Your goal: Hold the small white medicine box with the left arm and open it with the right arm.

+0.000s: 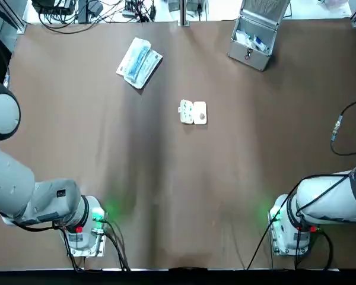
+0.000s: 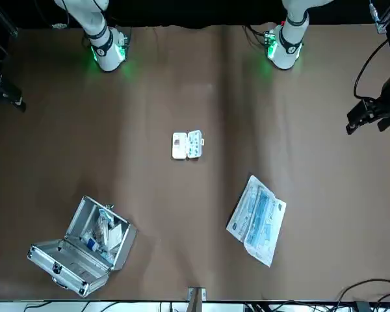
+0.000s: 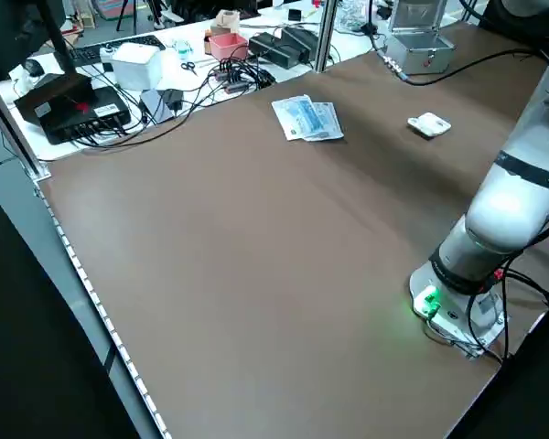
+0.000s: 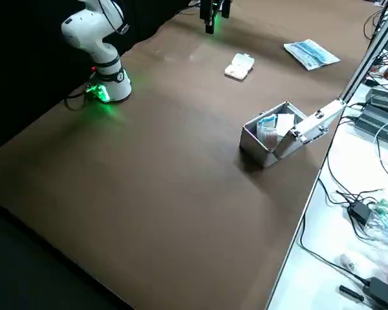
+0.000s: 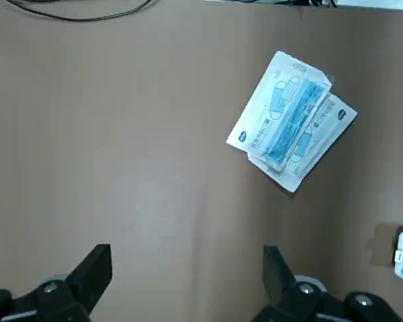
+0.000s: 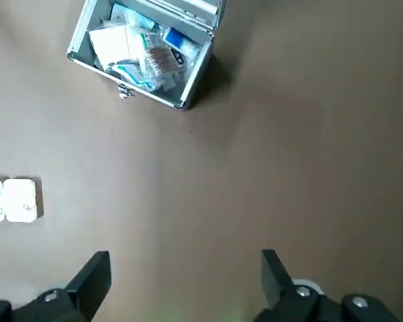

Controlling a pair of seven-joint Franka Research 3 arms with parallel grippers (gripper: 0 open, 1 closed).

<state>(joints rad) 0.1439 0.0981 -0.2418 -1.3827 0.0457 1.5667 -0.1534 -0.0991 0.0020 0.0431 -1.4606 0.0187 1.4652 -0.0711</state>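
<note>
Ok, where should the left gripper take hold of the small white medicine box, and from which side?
Probably from straight above: the small white medicine box lies flat, two halves side by side, too low for a side approach. Pinch its left half across the near and far edges with the left gripper, which is open.

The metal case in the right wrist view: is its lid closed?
No, the metal case stands with its lid swung open, and packets show inside it.
</note>
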